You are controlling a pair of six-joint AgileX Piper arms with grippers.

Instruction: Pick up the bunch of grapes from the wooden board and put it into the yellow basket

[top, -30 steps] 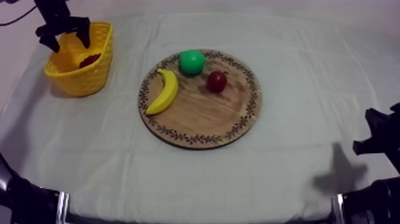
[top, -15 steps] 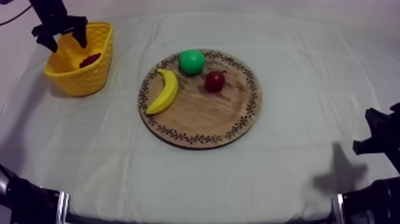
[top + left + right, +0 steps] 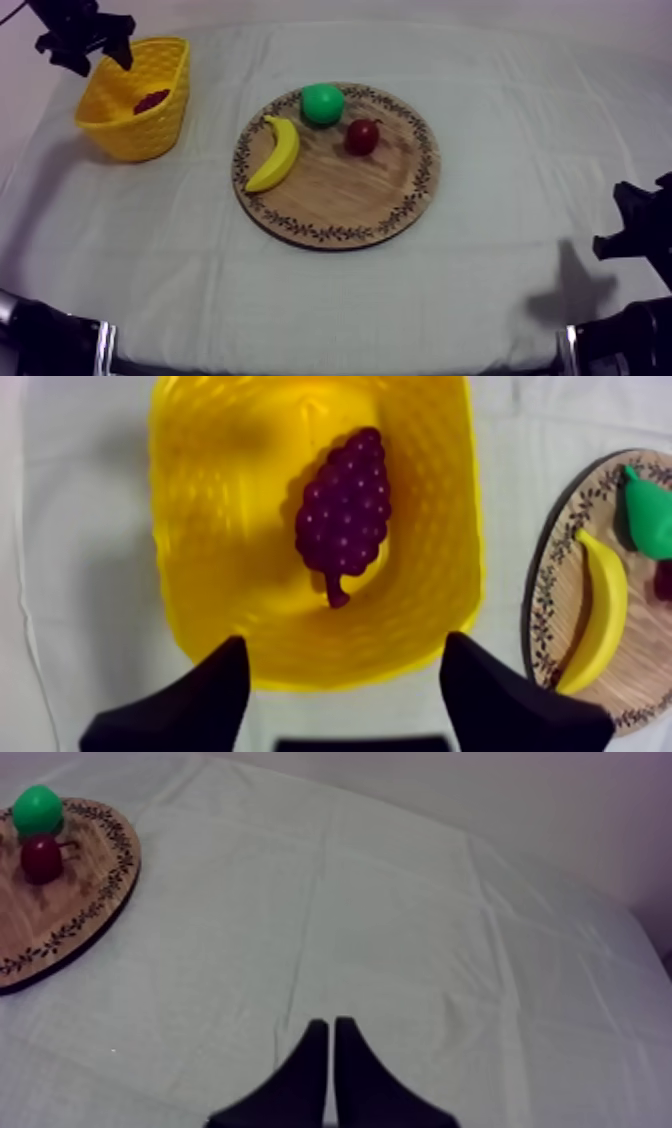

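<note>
- My right gripper (image 3: 331,1024) rests low at about four o'clock from the wooden board (image 3: 340,200). Its fingers lie clenched together in a narrow wedge with nothing between them, over bare cloth (image 3: 420,902).
- On the board the banana (image 3: 273,153) lies at nine o'clock and the pear (image 3: 322,103) near twelve. The small red fruit (image 3: 362,137) is at about one o'clock, inside the rim.
- The yellow basket (image 3: 140,135) stands at ten o'clock from the board, well apart from it.
- The bunch of grapes (image 3: 343,516) lies flat on the basket floor, its stem end towards the wall nearest my fingers. By the look of it, the task's placing is done.
- My left gripper (image 3: 342,641) hangs above the basket's far rim, fingers spread wide and released, holding nothing.
- Handling, as a judgement: the bunch looks like one moulded piece, light and fairly stiff, with a knobbly surface that gives the pads purchase.
- The best hold would be across the broad middle of the cluster. The thin stem looks likely to twist or slip out.
- The basket walls crowd it, so a straight descent from above seems the only clean approach.
</note>
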